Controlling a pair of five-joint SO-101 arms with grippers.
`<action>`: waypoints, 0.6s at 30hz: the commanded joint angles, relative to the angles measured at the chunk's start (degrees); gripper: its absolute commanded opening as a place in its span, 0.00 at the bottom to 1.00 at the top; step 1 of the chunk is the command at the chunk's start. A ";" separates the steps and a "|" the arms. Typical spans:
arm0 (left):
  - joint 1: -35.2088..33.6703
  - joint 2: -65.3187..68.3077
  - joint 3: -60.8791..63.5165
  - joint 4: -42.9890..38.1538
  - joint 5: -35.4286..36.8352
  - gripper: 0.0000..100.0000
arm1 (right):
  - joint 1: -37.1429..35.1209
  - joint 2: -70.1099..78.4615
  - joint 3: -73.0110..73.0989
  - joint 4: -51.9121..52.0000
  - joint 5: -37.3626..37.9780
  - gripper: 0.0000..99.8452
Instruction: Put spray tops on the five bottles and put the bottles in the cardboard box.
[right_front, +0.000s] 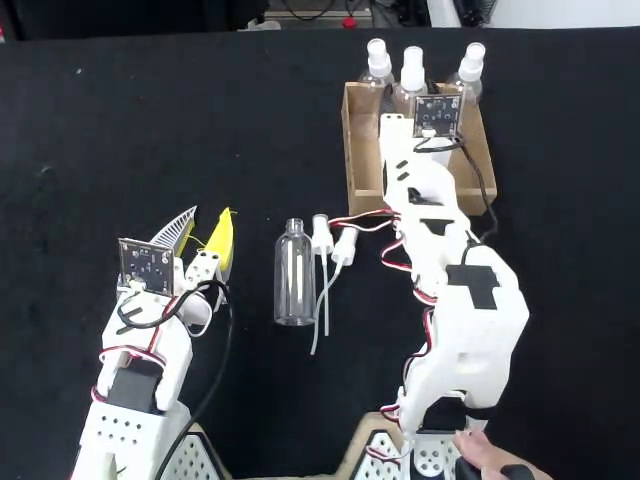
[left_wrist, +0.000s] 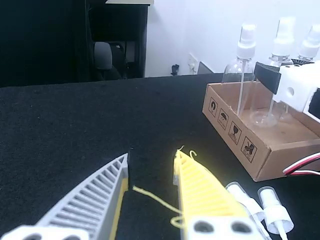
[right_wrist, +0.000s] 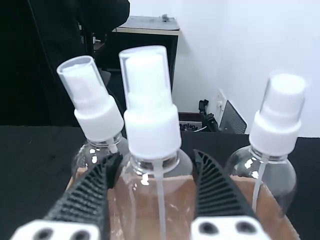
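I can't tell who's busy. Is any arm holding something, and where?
The right end effector grips the middle bottle by its shoulders, just under the spray top. The left end effector is open, empty.

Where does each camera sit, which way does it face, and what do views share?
High view: fixed overhead, looking down on the black table; white left arm and right arm show.
Left wrist view: on the left arm, facing the brown cardboard box past the grey-and-yellow left gripper.
Right wrist view: on the right arm, facing three clear capped bottles, right gripper around the middle one.
Shared: those bottles appear in every view.
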 joint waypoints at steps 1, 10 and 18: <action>-0.31 -0.44 1.27 0.26 0.26 0.15 | 1.05 -0.04 -0.75 -1.76 -0.18 0.08; -0.31 -0.44 1.27 0.26 0.26 0.15 | 2.99 3.30 -3.30 -1.85 -3.69 0.08; -0.31 -0.44 1.27 0.26 0.26 0.15 | 3.08 3.30 -3.56 -1.85 -3.96 0.09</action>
